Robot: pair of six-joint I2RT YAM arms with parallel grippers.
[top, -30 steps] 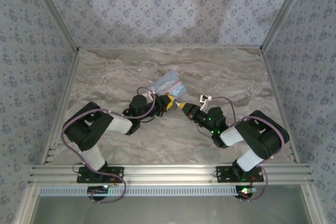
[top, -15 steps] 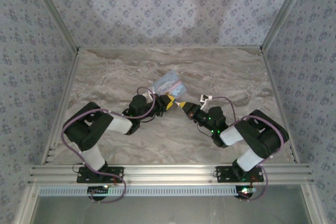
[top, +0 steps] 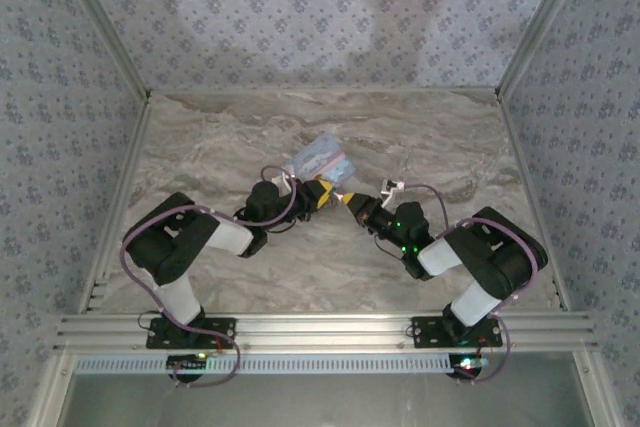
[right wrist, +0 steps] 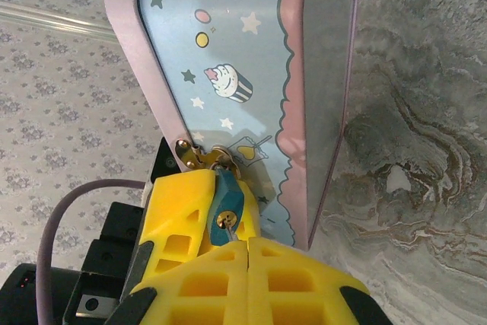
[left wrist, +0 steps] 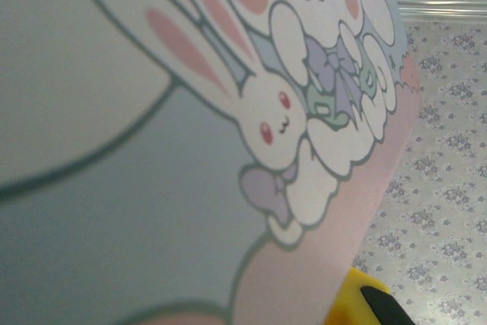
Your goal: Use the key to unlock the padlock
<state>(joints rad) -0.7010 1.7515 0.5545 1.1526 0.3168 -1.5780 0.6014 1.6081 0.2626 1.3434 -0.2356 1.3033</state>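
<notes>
A small blue padlock [right wrist: 226, 194] hangs from a brass hasp [right wrist: 193, 153] on a pastel notebook [right wrist: 228, 51]. My left gripper [top: 318, 195] is shut on the padlock, its yellow fingers [right wrist: 179, 211] on either side of the lock body. My right gripper [right wrist: 247, 243] is shut on the key [right wrist: 230, 230]. Only a thin silver blade shows, and its tip is at the brass keyhole [right wrist: 226, 218]. In the top view, the right gripper [top: 352, 203] nearly meets the left one just below the notebook [top: 320, 157]. The left wrist view sits very close to the notebook's bunny cover [left wrist: 289, 112], with one yellow fingertip [left wrist: 351, 304] at the bottom.
The notebook is tilted up off the marble tabletop [top: 220, 137]. Patterned walls [top: 300, 7] enclose the table at the back and on both sides. An aluminium rail [top: 320, 327] runs along the near edge by the arm bases.
The right forearm has edged slightly toward the padlock. Both grippers stay shut and close together at the lock.
</notes>
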